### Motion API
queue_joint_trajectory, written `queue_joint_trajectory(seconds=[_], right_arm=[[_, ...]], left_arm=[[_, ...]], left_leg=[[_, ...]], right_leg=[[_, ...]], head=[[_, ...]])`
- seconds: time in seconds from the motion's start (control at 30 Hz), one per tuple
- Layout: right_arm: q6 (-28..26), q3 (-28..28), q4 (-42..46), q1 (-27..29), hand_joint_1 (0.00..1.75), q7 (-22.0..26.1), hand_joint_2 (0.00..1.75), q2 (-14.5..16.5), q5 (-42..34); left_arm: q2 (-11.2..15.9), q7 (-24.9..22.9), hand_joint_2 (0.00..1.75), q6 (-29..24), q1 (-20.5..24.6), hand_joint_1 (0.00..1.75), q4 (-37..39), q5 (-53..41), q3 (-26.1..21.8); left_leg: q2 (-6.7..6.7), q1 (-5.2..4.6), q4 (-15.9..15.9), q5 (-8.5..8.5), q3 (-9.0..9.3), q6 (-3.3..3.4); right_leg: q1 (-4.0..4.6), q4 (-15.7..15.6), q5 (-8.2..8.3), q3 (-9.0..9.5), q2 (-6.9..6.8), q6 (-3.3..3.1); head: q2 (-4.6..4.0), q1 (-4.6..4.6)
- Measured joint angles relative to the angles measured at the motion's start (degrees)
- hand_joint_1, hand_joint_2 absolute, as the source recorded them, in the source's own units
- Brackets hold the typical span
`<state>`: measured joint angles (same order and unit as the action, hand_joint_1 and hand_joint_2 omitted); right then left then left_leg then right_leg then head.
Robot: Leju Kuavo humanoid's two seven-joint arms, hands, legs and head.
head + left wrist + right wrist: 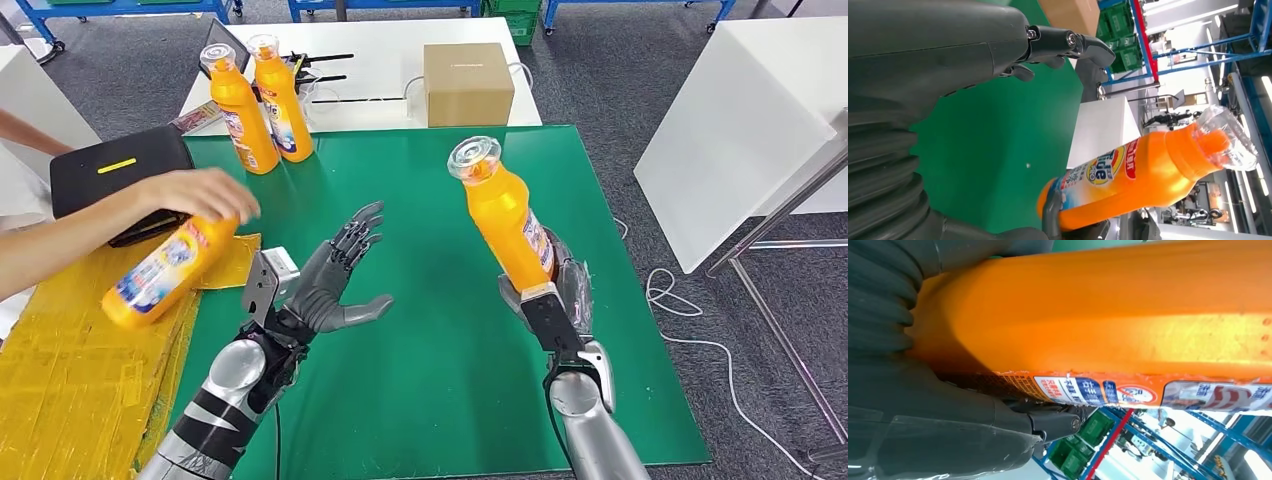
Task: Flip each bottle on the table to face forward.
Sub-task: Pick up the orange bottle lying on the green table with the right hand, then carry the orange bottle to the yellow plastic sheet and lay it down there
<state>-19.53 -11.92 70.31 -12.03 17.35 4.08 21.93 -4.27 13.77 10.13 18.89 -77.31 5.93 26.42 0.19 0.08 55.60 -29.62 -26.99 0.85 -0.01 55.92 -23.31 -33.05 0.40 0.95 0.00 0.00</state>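
Observation:
My right hand (553,290) grips an orange bottle (508,215) by its lower body and holds it above the green mat (440,400), tilted, its clear cap up. Close up, that bottle (1118,315) shows its label edge, and from the left wrist the bottle (1143,175) shows its front label. My left hand (338,278) hovers over the mat with fingers spread and nothing in it; its fingers (1068,42) reach over the green surface. Two orange bottles (240,115) (278,100) stand upright at the mat's far left corner. A person's hand (205,192) holds another orange bottle (165,265), tipped on its side.
A black case (110,180) lies left of the mat and a yellow taped surface (70,380) is in front of it. A cardboard box (467,83) sits on the white table (380,60) behind. Another white table (750,130) stands to the right.

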Motion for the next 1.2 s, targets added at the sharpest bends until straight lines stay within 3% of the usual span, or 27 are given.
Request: queue_joint_trajectory(seconds=[0.3, 0.7, 1.17, 1.2], right_arm=[[2.4, -1.7, -6.5, -2.8, 1.75, 3.5, 1.75, 3.9, -5.9], [4.7, -13.0, -17.8, -6.4, 1.75, 7.4, 1.75, 10.6, -6.1], [3.6, -21.8, -18.2, -6.7, 1.75, 4.9, 1.75, 10.8, -3.8], [3.6, -22.0, -18.2, -6.8, 1.75, 4.8, 1.75, 10.7, -3.8]], left_arm=[[-1.0, -0.4, 1.75, 0.9, 2.8, 0.00, 3.3, 5.2, 2.1], [-2.1, 0.0, 1.75, -0.8, 5.6, 0.00, 7.1, 11.2, 3.3], [-1.2, 1.0, 1.75, -0.2, 5.7, 0.00, 9.4, 12.3, 2.8], [-1.2, 1.1, 1.75, -0.2, 5.7, 0.06, 9.5, 12.3, 2.8]], left_leg=[[-0.01, 0.00, 0.0, 0.00, -0.10, 0.00], [-0.02, 0.03, 0.0, 0.02, -0.15, -0.01], [-0.04, 0.01, 0.0, 0.02, -0.18, -0.01], [-0.04, 0.01, 0.0, 0.02, -0.18, -0.01]], right_leg=[[0.00, 0.0, 0.00, -0.09, 0.00, 0.00], [0.08, 0.1, 0.00, -0.14, 0.00, -0.01], [0.01, 0.0, 0.00, -0.16, -0.02, -0.01], [0.01, 0.0, 0.00, -0.16, -0.02, -0.01]], head=[[0.00, -0.01], [0.00, 0.01], [0.00, 0.01], [0.00, 0.01]])
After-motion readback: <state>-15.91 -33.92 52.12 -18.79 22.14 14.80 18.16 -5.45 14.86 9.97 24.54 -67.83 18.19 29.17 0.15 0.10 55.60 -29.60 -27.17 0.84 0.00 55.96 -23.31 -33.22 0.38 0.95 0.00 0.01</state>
